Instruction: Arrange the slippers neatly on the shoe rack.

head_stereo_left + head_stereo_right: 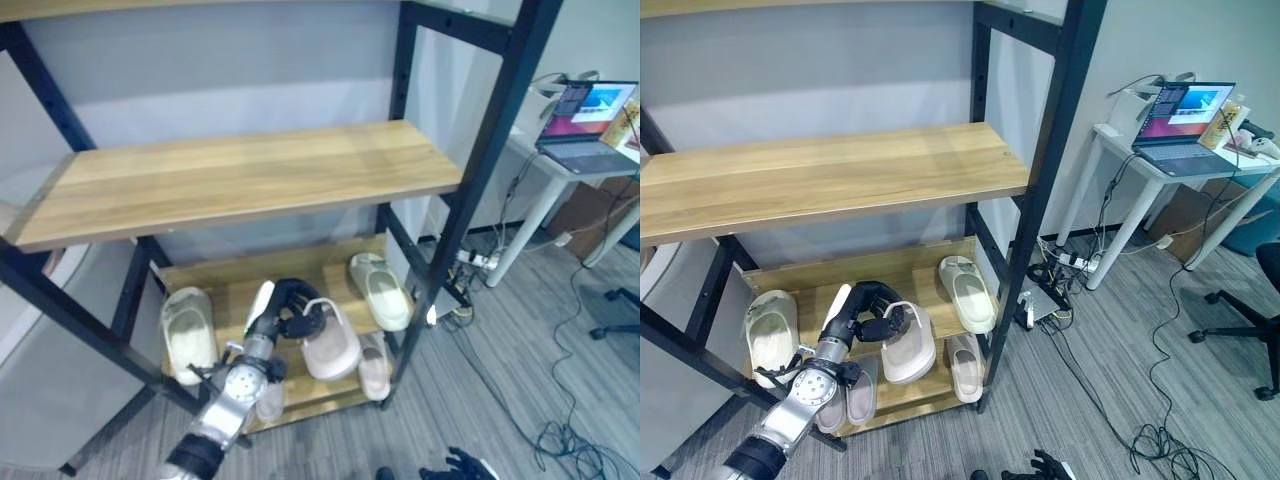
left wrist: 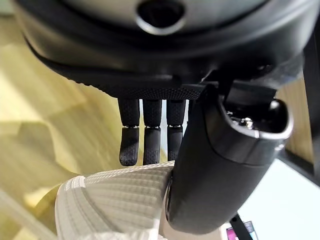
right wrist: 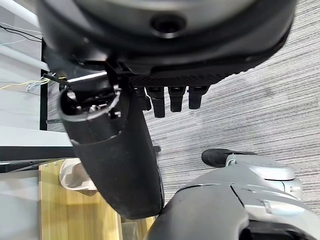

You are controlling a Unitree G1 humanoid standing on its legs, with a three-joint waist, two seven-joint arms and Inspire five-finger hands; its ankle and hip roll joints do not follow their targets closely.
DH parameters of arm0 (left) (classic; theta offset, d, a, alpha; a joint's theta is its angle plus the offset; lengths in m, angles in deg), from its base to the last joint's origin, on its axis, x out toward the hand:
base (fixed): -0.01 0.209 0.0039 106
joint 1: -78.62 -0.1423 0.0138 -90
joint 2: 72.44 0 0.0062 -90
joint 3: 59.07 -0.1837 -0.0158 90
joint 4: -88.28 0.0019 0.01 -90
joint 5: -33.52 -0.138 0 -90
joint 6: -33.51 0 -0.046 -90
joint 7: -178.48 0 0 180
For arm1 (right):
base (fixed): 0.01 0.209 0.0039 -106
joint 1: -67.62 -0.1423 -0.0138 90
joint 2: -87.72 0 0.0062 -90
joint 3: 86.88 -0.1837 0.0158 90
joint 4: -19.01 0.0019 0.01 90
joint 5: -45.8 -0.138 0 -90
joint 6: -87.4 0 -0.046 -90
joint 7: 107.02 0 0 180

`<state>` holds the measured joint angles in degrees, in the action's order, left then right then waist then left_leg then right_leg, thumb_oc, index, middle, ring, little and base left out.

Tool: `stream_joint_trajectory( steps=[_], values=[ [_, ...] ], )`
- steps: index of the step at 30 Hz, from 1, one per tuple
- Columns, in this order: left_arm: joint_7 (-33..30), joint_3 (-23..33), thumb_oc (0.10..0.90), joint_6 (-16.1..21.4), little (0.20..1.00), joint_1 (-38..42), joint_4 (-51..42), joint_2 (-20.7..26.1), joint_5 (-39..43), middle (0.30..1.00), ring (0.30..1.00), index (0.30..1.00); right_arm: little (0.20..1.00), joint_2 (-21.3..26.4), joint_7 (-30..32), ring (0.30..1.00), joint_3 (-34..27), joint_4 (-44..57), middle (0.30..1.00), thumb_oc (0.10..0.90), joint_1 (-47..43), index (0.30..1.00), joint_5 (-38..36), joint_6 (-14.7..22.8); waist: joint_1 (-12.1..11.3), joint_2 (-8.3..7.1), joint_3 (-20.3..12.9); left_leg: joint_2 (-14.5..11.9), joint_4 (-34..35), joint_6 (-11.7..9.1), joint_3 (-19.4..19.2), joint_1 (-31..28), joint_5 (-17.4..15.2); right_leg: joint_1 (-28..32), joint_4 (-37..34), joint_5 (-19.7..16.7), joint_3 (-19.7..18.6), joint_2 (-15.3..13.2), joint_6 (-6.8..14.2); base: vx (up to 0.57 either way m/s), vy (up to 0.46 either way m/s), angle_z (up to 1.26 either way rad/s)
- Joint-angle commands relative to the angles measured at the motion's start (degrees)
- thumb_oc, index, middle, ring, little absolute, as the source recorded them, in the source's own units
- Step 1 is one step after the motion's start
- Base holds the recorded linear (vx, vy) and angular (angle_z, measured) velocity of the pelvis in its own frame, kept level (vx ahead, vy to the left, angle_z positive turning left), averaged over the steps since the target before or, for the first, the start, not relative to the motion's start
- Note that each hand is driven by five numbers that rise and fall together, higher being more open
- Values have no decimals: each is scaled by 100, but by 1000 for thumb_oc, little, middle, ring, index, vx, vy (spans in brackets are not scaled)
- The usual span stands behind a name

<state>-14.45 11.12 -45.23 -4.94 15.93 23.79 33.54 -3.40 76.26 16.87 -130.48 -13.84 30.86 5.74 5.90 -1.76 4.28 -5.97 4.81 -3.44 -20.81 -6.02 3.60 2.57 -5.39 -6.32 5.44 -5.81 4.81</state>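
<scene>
Above the shoe rack's bottom shelf [image 1: 230, 295] your left hand [image 1: 290, 305] grips one pink slipper [image 1: 333, 345] still unplaced, the other slippers scattered, your right hand [image 3: 172, 97] hanging relaxed.

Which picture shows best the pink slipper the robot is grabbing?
The right eye view: the whole pink slipper shows held above the bottom shelf, with the left hand curled on its strap. The left eye view shows the same. The left wrist view shows just its ribbed strap.

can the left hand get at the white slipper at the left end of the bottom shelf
Probably not right away: the left hand is curled on a pink slipper. The white slipper lies uncovered on the bottom shelf, so the path looks free.
</scene>
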Motion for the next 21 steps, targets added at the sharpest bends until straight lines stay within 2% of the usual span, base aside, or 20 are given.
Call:
stream_joint_trajectory(
  steps=[1, 9, 17, 20, 21],
  values=[
    [355, 223, 400, 582, 300, 293, -762, 66, 487, 300, 300, 300, 900, 40, -8, 900, -22, -379, 900, 800, -310, 900, -183, 111, -41, 31, 183, 56, 19, -130, 435, 225, -65, 616, 110, 867, 365, 183, 194, -60, -27, 10],
    [1308, 33, 400, 512, 300, -586, -1707, 325, 1236, 300, 300, 300, 900, 32, -89, 900, -67, -497, 900, 800, -357, 900, -237, 79, -242, 87, 291, 4, 19, -157, 565, 303, 77, 654, 90, 914, 490, 250, 134, -52, -23, 12],
    [1718, -170, 400, 367, 300, -941, -1668, 492, 1384, 300, 300, 300, 900, 78, -119, 900, -65, -519, 900, 800, -388, 900, -232, 86, -309, 126, 485, -100, -22, -218, 642, 483, 227, 587, 69, 940, 540, 337, 96, -58, -28, 7],
    [1721, -274, 400, 327, 300, -908, -1492, 515, 1275, 300, 300, 300, 900, 118, -103, 900, -37, -493, 900, 800, -422, 900, -225, 105, -321, 123, 687, -141, -115, -239, 690, 606, 289, 530, 100, 955, 559, 368, 66, -108, -35, 4],
    [1685, -319, 400, 314, 300, -852, -1417, 517, 1256, 300, 300, 300, 900, 144, -95, 900, -16, -464, 900, 800, -479, 900, -242, 112, -330, 111, 843, -157, -235, -239, 727, 727, 302, 443, 184, 966, 545, 372, 44, -219, -42, 9]
  ],
)
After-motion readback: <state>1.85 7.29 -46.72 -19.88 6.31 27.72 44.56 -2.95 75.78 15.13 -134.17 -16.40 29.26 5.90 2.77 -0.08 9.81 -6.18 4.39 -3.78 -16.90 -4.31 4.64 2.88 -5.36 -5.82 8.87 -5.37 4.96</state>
